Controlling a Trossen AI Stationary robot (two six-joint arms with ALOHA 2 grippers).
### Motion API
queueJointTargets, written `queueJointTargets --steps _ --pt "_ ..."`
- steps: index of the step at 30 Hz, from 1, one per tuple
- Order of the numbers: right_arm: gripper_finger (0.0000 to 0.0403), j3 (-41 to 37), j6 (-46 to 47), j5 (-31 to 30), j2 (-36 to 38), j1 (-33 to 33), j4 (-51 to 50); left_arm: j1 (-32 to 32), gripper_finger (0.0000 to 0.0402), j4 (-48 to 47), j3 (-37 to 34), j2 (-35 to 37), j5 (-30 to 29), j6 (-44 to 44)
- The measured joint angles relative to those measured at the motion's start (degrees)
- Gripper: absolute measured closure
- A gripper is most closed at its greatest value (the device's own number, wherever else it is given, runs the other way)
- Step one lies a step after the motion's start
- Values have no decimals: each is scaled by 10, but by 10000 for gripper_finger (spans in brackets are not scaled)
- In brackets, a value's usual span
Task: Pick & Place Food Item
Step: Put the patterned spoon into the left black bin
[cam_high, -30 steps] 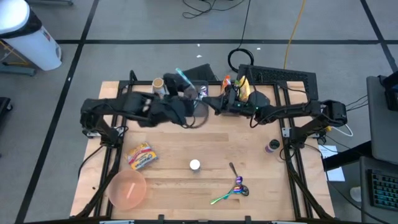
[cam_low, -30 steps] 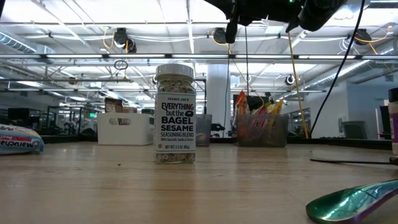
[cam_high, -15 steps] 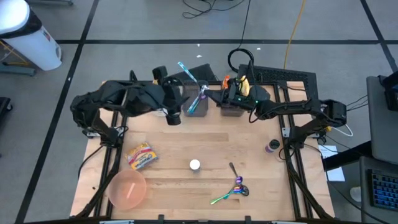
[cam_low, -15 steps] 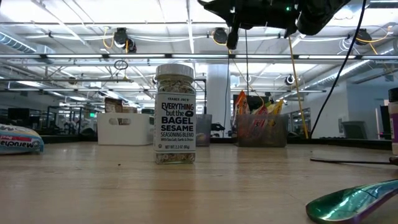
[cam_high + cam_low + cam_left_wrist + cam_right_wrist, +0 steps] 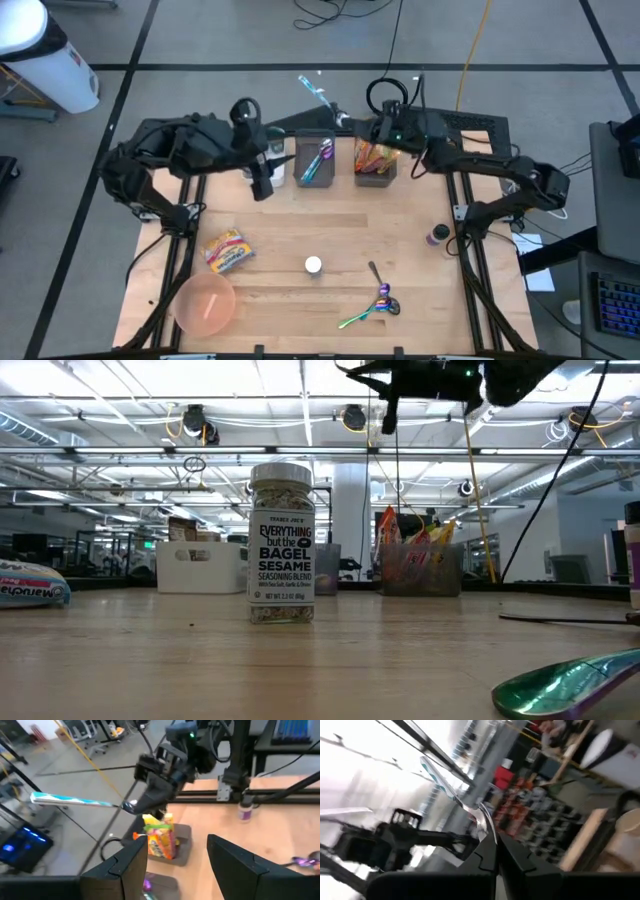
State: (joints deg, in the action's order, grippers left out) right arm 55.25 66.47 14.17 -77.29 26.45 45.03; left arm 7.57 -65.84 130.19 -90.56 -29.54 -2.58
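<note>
Snack packets [image 5: 376, 157], high view: stand upright in a clear bin [image 5: 377, 178] at the far edge of the table, right of centre.
Second bin [image 5: 316, 170], high view: just left of the snack bin; holds a purple utensil.
Right gripper [image 5: 345, 122], high view: above the far edge between the two bins, clenched on a teal-handled spoon [image 5: 312, 88] that points far-left.
Left gripper [image 5: 262, 186], high view: left of the second bin, fingers parted, nothing between them.
Near half of table [image 5: 420, 290], high view: flat food packet [image 5: 228, 250] and pink bowl [image 5: 205, 305] on the left, the bowl with nothing in it; seasoning jar [image 5: 314, 265] in the centre; loose spoons [image 5: 378, 300] to the right; small purple bottle [image 5: 438, 235] at the right edge.
Low view: seasoning jar upright in front; snack bin behind it to the right; food packet at the left edge.
Left wrist view: own fingers [image 5: 125, 865] apart and empty; the right gripper beyond grips the spoon above the snack bin.
Right wrist view: fingers pinched on the spoon near its bowl.
</note>
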Motion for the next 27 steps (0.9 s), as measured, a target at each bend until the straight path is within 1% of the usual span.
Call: queueJointTargets --steps 3,6,11,14,17,20,23,27 --pt "402 53 -67 19 12 15 -99 -16 188 0 0 7 33 27" --pt "403 121 -152 42 21 25 -232 -37 188 0 0 8 76 49" --pt "403 239 -308 36 21 26 -468 -71 188 -5 0 17 124 56" --pt "403 282 -368 7 22 26 -568 -89 188 -12 0 18 135 46" --pt "403 298 -389 -4 21 31 -635 -103 188 -16 0 19 152 23" --pt "403 299 -387 27 21 34 -684 -110 188 -30 0 16 160 -6" --pt "403 299 -389 39 15 27 -730 -111 188 -57 0 -2 160 -34" --pt "403 298 -384 47 -7 12 -763 -108 188 -104 0 -43 159 -62"
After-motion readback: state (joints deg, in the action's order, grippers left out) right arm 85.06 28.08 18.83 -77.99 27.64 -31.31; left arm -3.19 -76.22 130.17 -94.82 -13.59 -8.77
